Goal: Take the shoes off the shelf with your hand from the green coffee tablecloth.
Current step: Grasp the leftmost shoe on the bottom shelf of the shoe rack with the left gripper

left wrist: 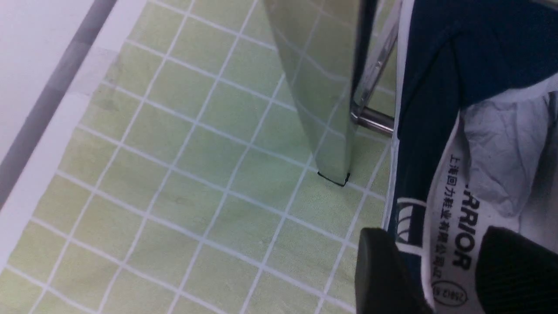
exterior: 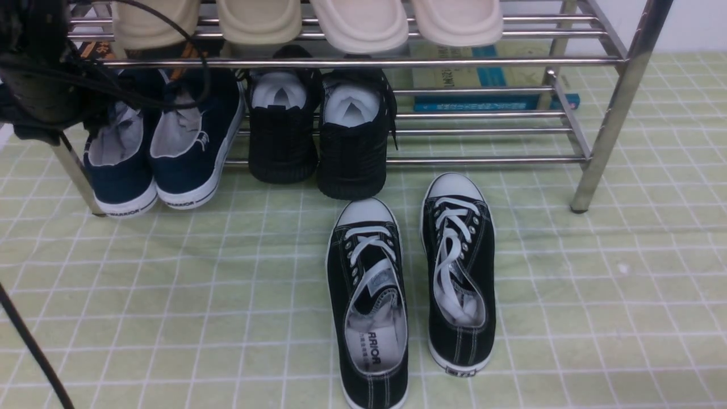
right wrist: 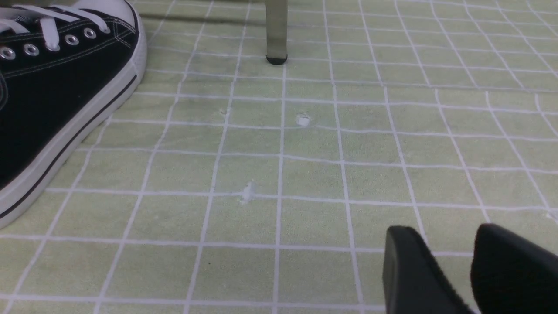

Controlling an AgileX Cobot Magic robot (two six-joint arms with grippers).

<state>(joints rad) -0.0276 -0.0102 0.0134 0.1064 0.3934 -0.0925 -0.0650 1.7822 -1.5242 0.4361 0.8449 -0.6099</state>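
Navy shoes (exterior: 162,153): pair, lower tier of shelf (exterior: 616,108), far left, long axis front-to-back, heels toward the robot. Left tool (left wrist: 436,237): nearer, at the leftmost shoe's heel, released, jaws astride its side wall. Right tool (right wrist: 440,235): released, empty, well apart.

Right now I see glossy chrome metal on the shelf (exterior: 619,85), matt navy canvas with smooth white rubber on the shoes (exterior: 187,159), and a matt woven tablecloth (exterior: 170,284).
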